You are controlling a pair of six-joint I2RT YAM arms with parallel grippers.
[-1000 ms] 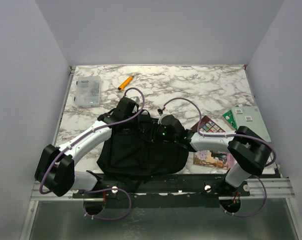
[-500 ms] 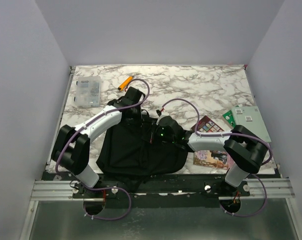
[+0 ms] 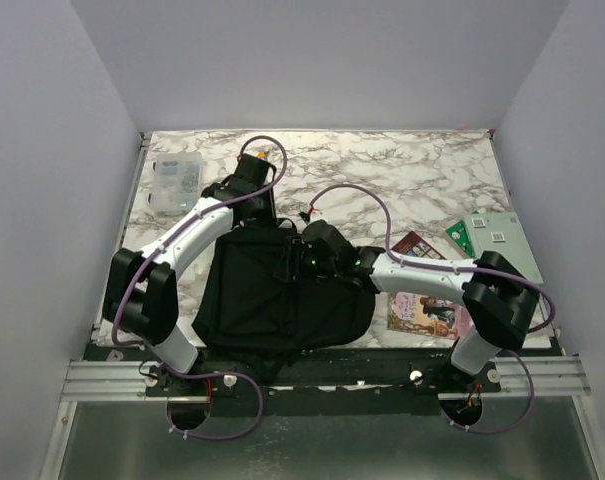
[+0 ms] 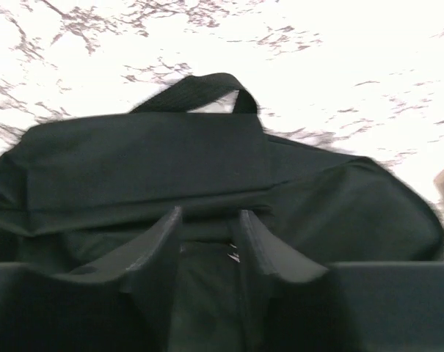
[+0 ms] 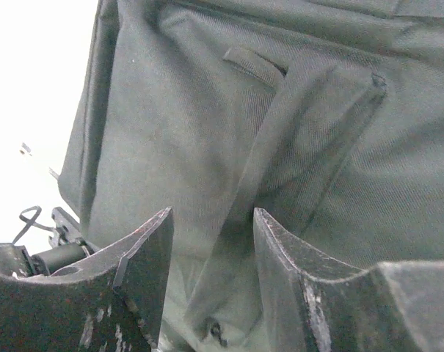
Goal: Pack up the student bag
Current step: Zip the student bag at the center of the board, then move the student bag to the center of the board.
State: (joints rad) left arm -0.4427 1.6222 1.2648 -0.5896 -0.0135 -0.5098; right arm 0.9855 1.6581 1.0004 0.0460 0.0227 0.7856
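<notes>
Student bag (image 3: 272, 290): black, lying flat on the table (image 3: 412, 170).
Left fingers (image 4: 159, 246): slightly apart, empty, at the bag's far edge.
Right fingers (image 5: 144, 253): spread over the bag's strap (image 5: 280, 147).

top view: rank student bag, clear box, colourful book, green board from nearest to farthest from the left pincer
1. student bag, right beside the left pincer.
2. clear box, off to the left, by the table's left edge.
3. colourful book, right of the bag.
4. green board, far right edge.
</notes>
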